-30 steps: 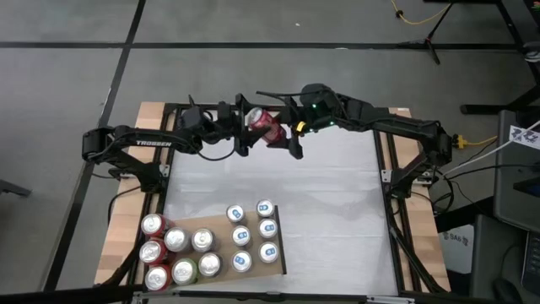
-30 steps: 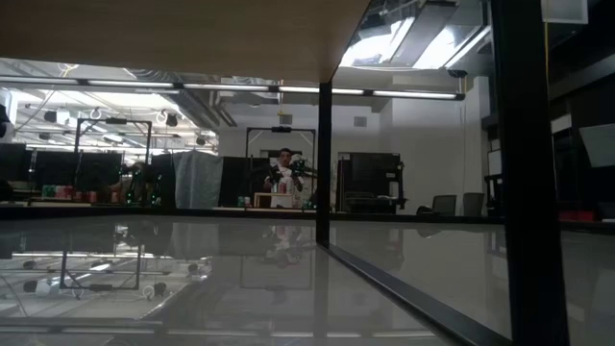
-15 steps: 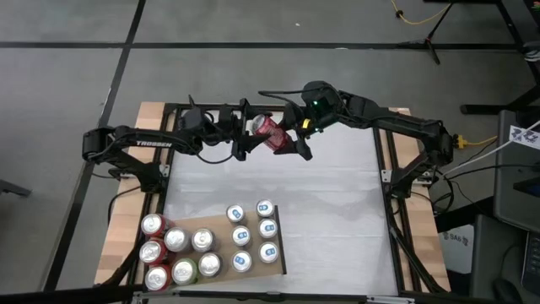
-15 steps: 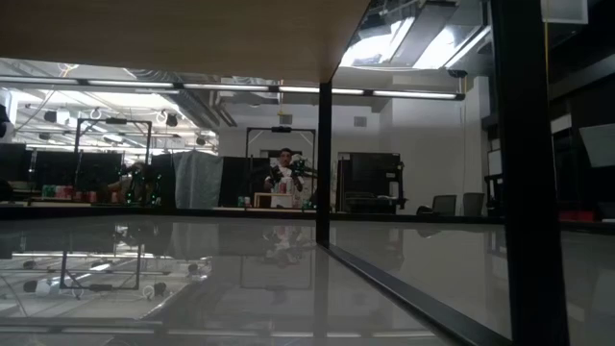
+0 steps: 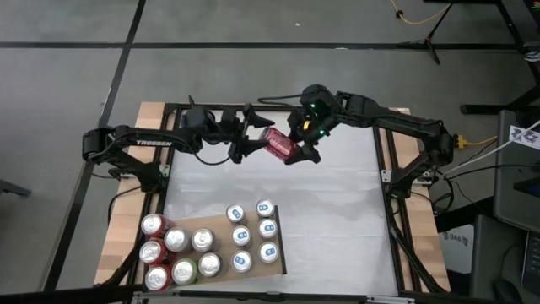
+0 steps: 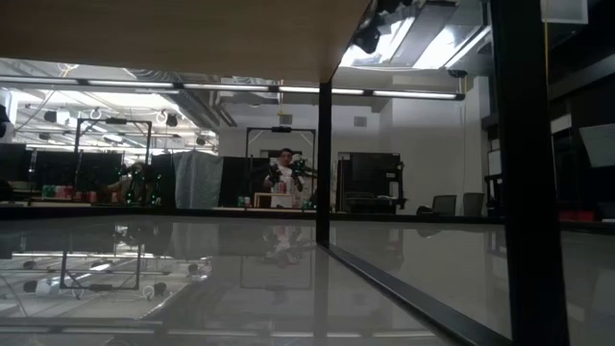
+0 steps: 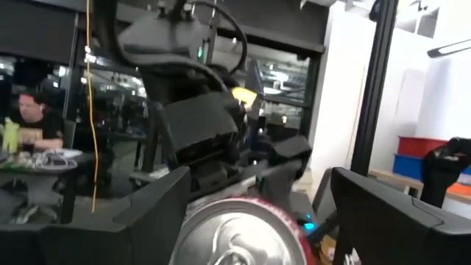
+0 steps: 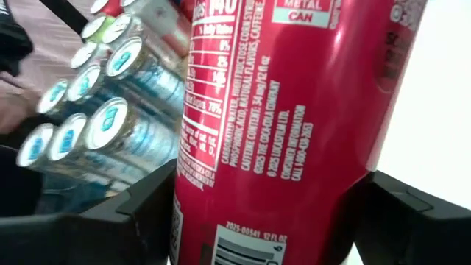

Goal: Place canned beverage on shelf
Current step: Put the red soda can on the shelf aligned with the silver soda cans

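Note:
A red canned beverage hangs over the table's far middle with my right gripper shut on it. Its silver top end faces my left gripper, which is open; the left fingers stand just short of that end, one on each side, without touching it. The shelf, a light-brown panel, lies flat at the table's near left. On it stand several blue-topped cans and several red and green cans. My right gripper pinches the can's curved side wall between its two fingers, which lie across the can. It comes slanting down from the table's far right. The can is lifted clear of the table and lies tilted, top end toward the left gripper.
The white tabletop stretches bare to the right of the shelf. Black frame rails run along the table's sides. In the low view a dark post stands ahead, and a person sits far off in the room.
My right gripper has carried the can a little toward the table's right and near edges and has rolled. The can has turned, so it lies more level and farther from the left fingers. My left gripper has rolled in place.

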### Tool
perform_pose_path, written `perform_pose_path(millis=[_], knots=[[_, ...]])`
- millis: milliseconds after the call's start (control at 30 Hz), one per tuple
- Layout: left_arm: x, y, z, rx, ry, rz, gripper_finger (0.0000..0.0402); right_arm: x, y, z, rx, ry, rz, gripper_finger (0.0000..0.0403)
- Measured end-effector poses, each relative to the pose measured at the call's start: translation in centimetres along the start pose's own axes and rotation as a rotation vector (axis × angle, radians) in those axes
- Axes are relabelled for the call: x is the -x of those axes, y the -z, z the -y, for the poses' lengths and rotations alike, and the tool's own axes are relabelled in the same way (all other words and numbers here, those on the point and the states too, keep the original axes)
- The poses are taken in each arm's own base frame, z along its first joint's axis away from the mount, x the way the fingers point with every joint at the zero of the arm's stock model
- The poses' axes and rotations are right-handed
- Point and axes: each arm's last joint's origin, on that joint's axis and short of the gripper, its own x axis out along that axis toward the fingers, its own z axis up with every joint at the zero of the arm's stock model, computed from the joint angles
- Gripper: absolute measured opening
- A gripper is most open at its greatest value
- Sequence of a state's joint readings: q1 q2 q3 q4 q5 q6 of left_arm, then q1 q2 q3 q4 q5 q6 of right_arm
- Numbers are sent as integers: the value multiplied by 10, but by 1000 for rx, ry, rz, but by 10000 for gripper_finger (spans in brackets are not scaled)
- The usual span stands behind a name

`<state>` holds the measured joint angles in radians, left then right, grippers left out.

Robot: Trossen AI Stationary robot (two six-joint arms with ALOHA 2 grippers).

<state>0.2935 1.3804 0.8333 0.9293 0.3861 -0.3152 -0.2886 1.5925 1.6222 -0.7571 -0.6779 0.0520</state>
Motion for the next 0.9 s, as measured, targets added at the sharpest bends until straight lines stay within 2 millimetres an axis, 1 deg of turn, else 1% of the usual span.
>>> perform_pose_path(millis=[200, 367, 600, 800, 900], knots=[[0, 9, -3, 33, -23, -86, 323, 0, 2, -1, -62, -48, -19, 299], [1, 13, -2, 53, 22, -141, 323, 0, 3, -2, -84, -73, -31, 299], [1, 15, -1, 89, 69, -172, 323, 0, 3, -4, -186, -138, -44, 299], [-2, 18, 7, 100, 98, -183, 323, 0, 3, -6, -254, -183, -56, 300], [-3, 19, 11, 91, 110, -184, 323, 0, 3, -7, -261, -198, -61, 301]])
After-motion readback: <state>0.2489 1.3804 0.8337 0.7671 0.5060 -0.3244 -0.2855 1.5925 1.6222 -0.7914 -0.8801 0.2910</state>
